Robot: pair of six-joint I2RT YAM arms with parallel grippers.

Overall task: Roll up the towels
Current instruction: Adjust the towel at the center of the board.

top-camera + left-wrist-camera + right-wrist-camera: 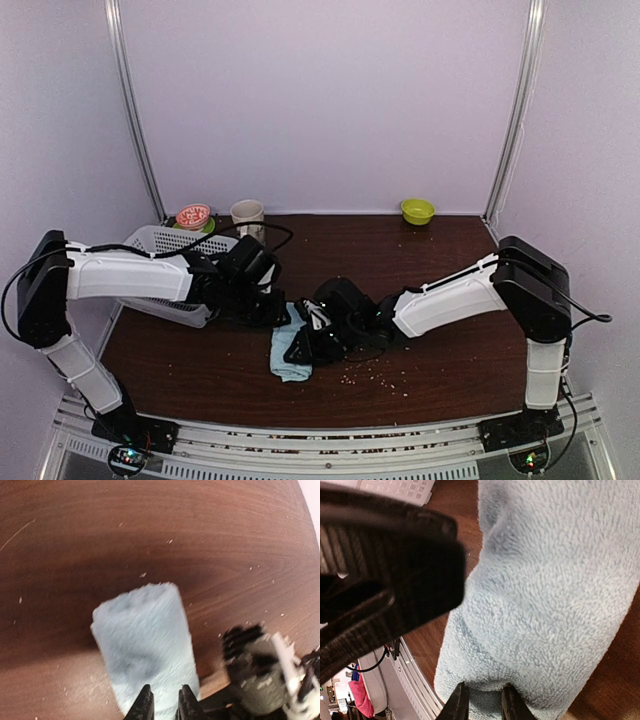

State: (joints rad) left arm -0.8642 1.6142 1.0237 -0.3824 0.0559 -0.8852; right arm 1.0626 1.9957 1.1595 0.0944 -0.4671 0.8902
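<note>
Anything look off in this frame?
Pale crumbs lie scattered on the dark table near its front edge, right of the light blue towel; looks like spilled debris. Nothing else stands out.

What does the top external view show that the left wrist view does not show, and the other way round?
Only the top external view shows the white mesh basket at the left, and the pink bowl, the cup and the green bowl along the far edge of the dark wooden table. Only the left wrist view shows the left gripper slightly open above the light blue towel, and its fluffy surface. Both show the towel lying on the table.
</note>
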